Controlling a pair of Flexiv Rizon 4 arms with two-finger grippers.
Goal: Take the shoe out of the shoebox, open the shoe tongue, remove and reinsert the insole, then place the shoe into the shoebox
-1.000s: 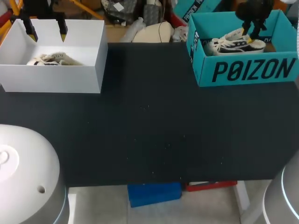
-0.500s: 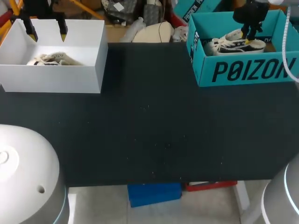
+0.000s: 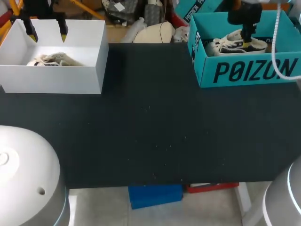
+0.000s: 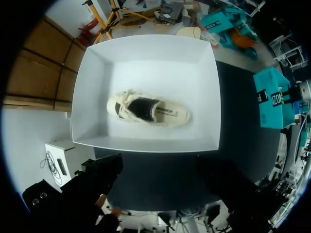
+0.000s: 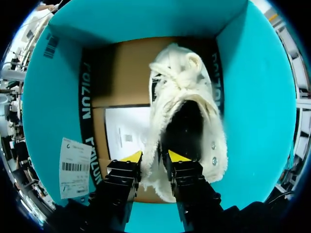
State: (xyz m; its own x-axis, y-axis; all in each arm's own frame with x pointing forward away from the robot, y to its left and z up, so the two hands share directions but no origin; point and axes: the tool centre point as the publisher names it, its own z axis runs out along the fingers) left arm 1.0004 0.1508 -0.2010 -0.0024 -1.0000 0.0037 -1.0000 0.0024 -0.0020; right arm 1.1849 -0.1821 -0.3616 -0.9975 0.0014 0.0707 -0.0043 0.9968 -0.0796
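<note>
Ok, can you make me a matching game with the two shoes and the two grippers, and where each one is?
1 cream shoe
2 dark-and-white shoe
3 left gripper
4 right gripper

a open, above the white box
b lying in the teal box
c pinching a shoe's side
d lying in the white box

Pairs: 1-d, 2-b, 3-a, 4-c.

Fuzzy white fleece lines the shoe (image 5: 187, 97) pinched in the right pincer (image 5: 151, 156), its fingers matt black with glossier yellow tips. Around it the shoebox (image 5: 262, 97) is smooth matt teal card, floored in bare brown cardboard, with a white paper sheet (image 5: 124, 136) lying just ahead.
</note>
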